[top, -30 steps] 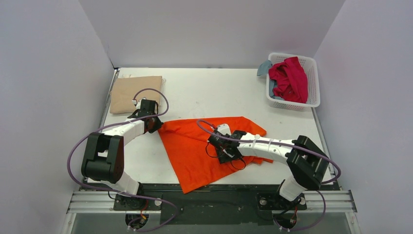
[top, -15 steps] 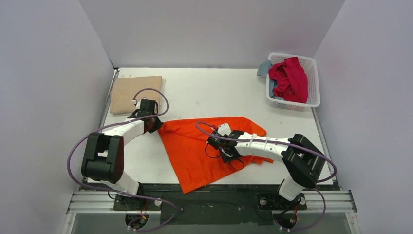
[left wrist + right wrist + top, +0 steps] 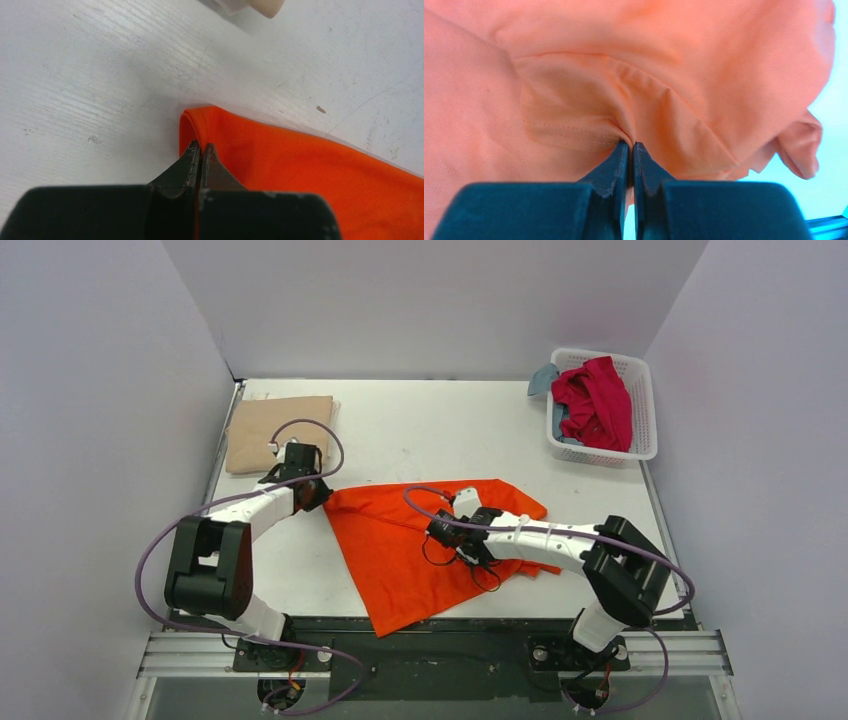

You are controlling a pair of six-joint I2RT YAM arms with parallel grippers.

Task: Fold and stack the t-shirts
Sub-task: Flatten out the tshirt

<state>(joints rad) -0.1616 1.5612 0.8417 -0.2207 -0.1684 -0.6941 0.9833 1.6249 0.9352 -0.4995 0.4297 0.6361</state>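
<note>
A bright orange t-shirt (image 3: 400, 545) lies spread and rumpled on the white table near the front. My left gripper (image 3: 318, 496) is shut on its left corner; the left wrist view shows the jaws (image 3: 201, 149) pinching a rolled edge of the orange cloth (image 3: 300, 165). My right gripper (image 3: 462, 548) is shut on a fold in the shirt's middle right; the right wrist view shows the jaws (image 3: 630, 146) pinching a seamed fold (image 3: 574, 115). A tan t-shirt (image 3: 277, 430) lies folded at the back left. A crimson t-shirt (image 3: 595, 400) and a grey-blue one (image 3: 543, 378) are in the basket.
The white lattice basket (image 3: 645, 415) stands at the back right near the side wall. Grey walls close in the table on three sides. Purple cables loop over both arms. The shirt's lower tip hangs toward the table's front edge (image 3: 390, 625).
The left gripper has hardly moved with the shirt corner. The right gripper has moved slightly toward the back with its fold. The shirt's outline is almost unchanged.
</note>
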